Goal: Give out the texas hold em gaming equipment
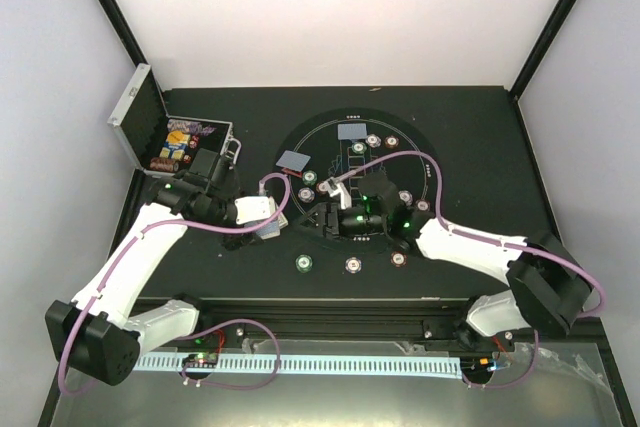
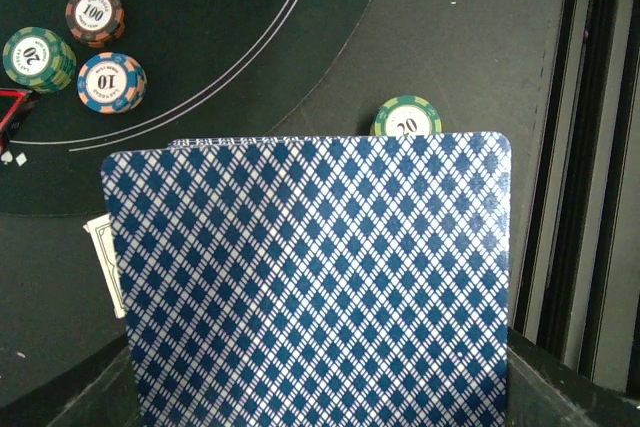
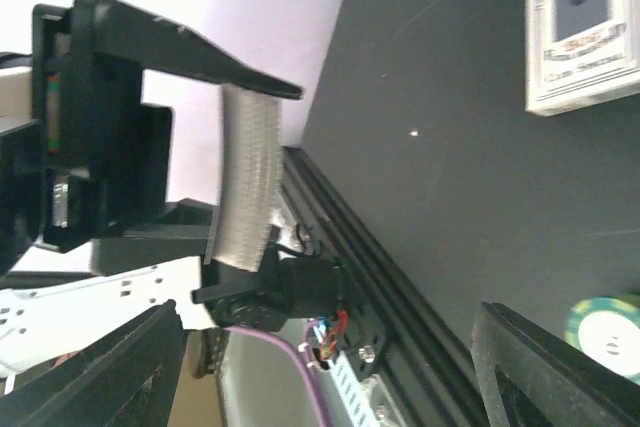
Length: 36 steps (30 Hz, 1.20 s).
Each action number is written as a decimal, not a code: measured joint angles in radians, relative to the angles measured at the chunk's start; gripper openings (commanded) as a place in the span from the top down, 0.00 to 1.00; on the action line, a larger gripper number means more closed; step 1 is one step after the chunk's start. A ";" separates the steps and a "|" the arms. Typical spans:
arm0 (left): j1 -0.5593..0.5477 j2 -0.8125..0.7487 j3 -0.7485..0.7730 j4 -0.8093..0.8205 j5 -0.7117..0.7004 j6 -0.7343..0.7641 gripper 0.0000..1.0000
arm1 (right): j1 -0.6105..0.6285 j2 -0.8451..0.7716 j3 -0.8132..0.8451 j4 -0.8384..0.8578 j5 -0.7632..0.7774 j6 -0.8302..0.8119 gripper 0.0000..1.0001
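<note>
Gripping playing cards [image 2: 310,277], left end effector [image 1: 262,217] clenched; right end effector [image 3: 325,325] released; green chip [image 2: 406,117] half hidden behind cards.

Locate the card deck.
In the top view the card deck sits in the left gripper, at the mat's left edge; a green chip lies just beyond.

The top camera is looking down over the whole table [image 1: 480,127]; the right wrist camera is looking low across it, the left one steeply down from close behind a card [image 2: 310,277].
</note>
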<state>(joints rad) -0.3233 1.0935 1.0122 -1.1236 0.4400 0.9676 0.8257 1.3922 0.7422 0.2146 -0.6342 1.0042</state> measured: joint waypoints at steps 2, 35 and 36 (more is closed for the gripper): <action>0.000 0.002 0.000 -0.002 0.003 -0.002 0.98 | 0.029 0.006 0.005 0.035 0.003 0.022 0.19; -0.006 0.008 0.000 -0.014 0.010 -0.006 0.99 | 0.137 0.381 0.227 0.268 -0.040 0.159 0.41; -0.006 0.008 0.000 -0.014 0.010 -0.006 0.98 | 0.134 0.381 0.222 0.270 -0.043 0.163 0.42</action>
<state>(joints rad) -0.3290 1.1015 1.0122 -1.1378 0.4496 0.9611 0.9592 1.7733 0.9642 0.4850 -0.6769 1.1671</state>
